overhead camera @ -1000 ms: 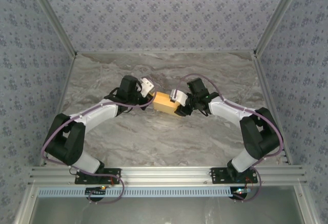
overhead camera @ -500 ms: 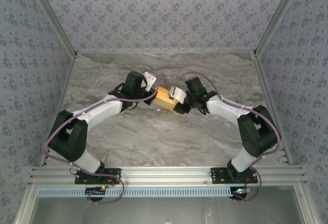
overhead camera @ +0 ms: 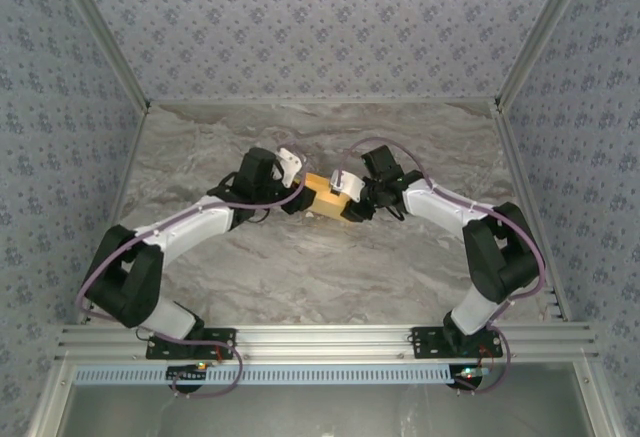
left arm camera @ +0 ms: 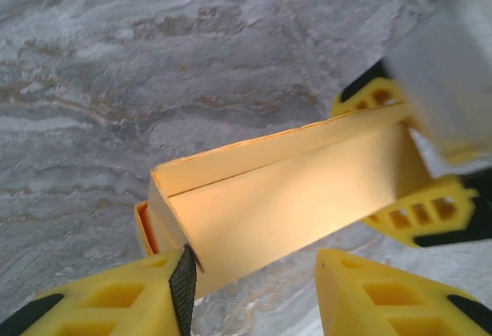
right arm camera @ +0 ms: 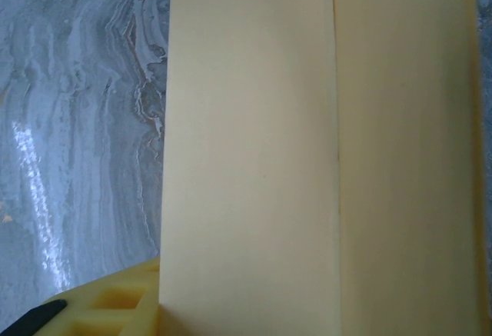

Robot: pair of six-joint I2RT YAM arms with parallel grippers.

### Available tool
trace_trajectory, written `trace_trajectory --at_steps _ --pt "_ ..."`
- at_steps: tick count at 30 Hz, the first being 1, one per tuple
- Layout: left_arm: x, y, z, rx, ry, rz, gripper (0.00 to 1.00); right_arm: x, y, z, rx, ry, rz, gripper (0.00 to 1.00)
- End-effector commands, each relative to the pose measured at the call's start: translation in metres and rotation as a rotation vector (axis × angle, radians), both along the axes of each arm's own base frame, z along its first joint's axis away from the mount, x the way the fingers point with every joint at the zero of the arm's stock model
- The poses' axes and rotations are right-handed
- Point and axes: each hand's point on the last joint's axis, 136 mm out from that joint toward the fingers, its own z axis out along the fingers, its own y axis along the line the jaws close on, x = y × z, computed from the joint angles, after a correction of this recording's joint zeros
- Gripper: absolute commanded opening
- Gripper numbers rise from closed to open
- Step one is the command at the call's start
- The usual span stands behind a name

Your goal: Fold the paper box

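The paper box (overhead camera: pixel 322 193) is a small orange-yellow card box held just above the marble table (overhead camera: pixel 320 267), between the two grippers. My left gripper (overhead camera: pixel 298 195) is at its left end, open. In the left wrist view the box (left arm camera: pixel 292 190) lies across the frame, and its near corner touches the black pad of one finger (left arm camera: pixel 183 286) of the left gripper (left arm camera: pixel 254 297). My right gripper (overhead camera: pixel 350 202) is shut on the box's right end, and its yellow fingers (left arm camera: pixel 423 213) straddle that end. In the right wrist view the box's flat card (right arm camera: pixel 307 151) hides all but one finger (right arm camera: pixel 115 301).
Patterned walls (overhead camera: pixel 320 27) close the table in at the back and on both sides. An aluminium rail (overhead camera: pixel 320 337) carrying the arm bases runs along the near edge. Bare marble lies all round the box.
My left gripper has opened and let go of the box's left end. The box and both grippers have drifted slightly towards the back. The right gripper keeps its hold.
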Motion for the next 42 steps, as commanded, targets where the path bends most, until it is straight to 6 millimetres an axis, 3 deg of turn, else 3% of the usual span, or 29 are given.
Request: trace_trajectory --at_steps 1,3,4,5,8,13,18,22,25,30,36,42 --pt "-0.007 0.005 0.062 -0.158 -0.155 -0.038 0.60 -0.025 -0.009 -0.021 -0.062 0.122 0.095 0.40" --pt "-0.005 0.017 0.090 -0.233 -0.288 -0.001 0.90 -0.034 -0.008 -0.024 -0.072 0.125 0.157 0.41" --pt "-0.005 0.023 0.096 -0.235 -0.355 0.016 0.99 -0.041 -0.008 -0.025 -0.075 0.135 0.198 0.41" --pt "-0.004 0.028 0.097 -0.226 -0.400 0.034 0.99 -0.047 -0.006 -0.025 -0.078 0.138 0.236 0.41" --pt "0.008 0.045 0.078 -0.187 -0.407 0.091 0.99 -0.062 -0.005 -0.025 -0.096 0.136 0.332 0.41" --pt "0.023 0.073 0.027 -0.211 -0.319 0.197 0.86 -0.068 -0.001 -0.018 -0.061 0.117 0.387 0.41" --pt "0.001 0.081 -0.011 -0.131 -0.289 0.147 0.85 -0.076 -0.005 -0.014 -0.054 0.161 0.393 0.41" --pt "-0.006 0.090 -0.025 -0.090 -0.287 0.166 0.85 -0.078 -0.008 -0.014 -0.065 0.179 0.394 0.41" --pt "-0.004 0.085 -0.027 -0.086 -0.283 0.133 0.85 -0.078 -0.008 -0.016 -0.088 0.177 0.400 0.41" --pt "-0.017 0.059 -0.011 -0.205 -0.305 -0.017 0.85 -0.078 -0.007 -0.019 -0.107 0.189 0.405 0.41" --pt "-0.035 0.041 -0.021 -0.219 -0.261 -0.155 0.77 -0.078 -0.004 -0.017 -0.097 0.188 0.412 0.41" --pt "-0.045 0.031 -0.018 -0.225 -0.249 -0.191 0.76 -0.076 -0.004 -0.019 -0.107 0.201 0.412 0.41"
